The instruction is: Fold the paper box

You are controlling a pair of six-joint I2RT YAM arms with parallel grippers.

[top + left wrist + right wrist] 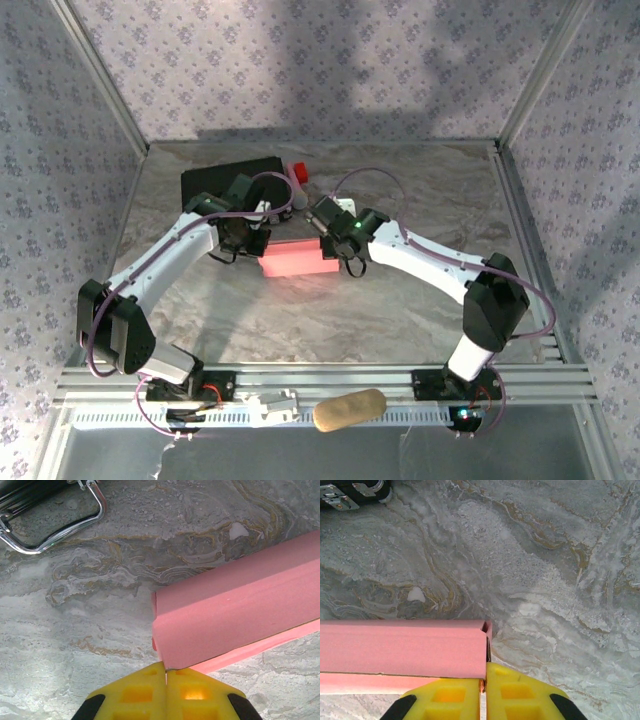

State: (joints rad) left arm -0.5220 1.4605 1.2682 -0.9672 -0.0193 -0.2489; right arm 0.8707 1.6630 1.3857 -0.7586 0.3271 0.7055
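Two pincers of mine meet the pink paper box (pixel 298 258), which hangs folded in the air mid-way across the marble table (pixel 420 320), one at each end. My left pincer (pixel 166 672) is pressed fully closed at the box's corner. My right pincer (pixel 485 677) stands a slit apart astride the end wall, and I cannot tell whether it grips.

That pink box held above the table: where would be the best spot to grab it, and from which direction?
Probably by a short end of the paper box, coming in from the side along its length. It is held above the table, its top is broad, and the thin cardboard edge at each end gives something narrow to pinch.
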